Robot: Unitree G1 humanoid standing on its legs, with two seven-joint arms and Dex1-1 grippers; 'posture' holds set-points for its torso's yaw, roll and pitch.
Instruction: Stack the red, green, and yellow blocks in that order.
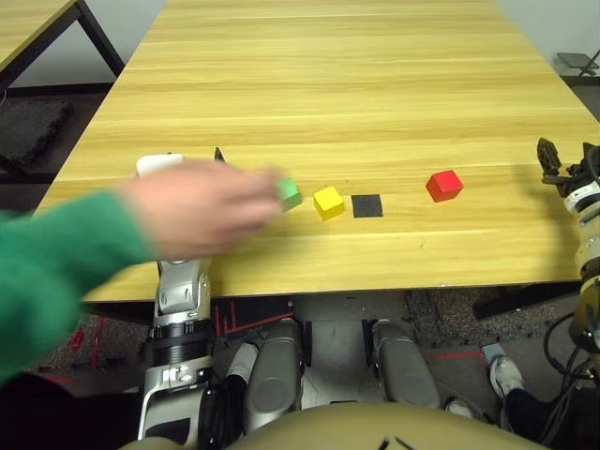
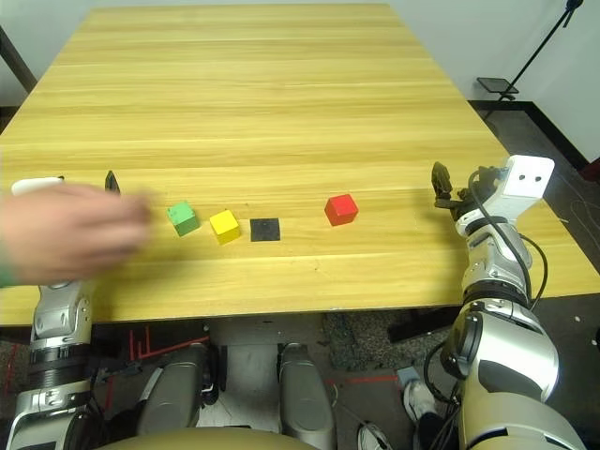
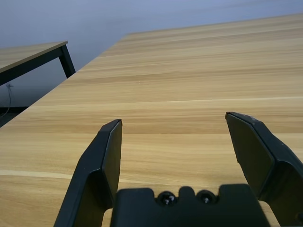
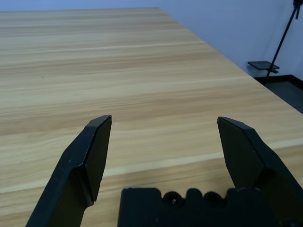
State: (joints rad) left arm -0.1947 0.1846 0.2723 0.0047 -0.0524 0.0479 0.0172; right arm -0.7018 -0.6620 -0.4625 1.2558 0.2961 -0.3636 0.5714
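My left end effector (image 3: 173, 142) and right end effector (image 4: 163, 137) both apart, small matte green cube (image 2: 183, 217), yellow cube (image 2: 224, 225), red cube (image 2: 341, 209) mid-frame on wooden table (image 2: 281, 94), person's hand (image 1: 202, 206) at left

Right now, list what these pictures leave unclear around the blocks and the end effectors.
- Person's hand: blurred in the left eye view, so it is unclear whether its fingers touch the green block.
- Left end effector: in the eye views the hand covers most of it.
- Right end effector: in the left eye view it is cut by the picture's edge.
- Black square patch: unclear what it is for, beside the yellow block.
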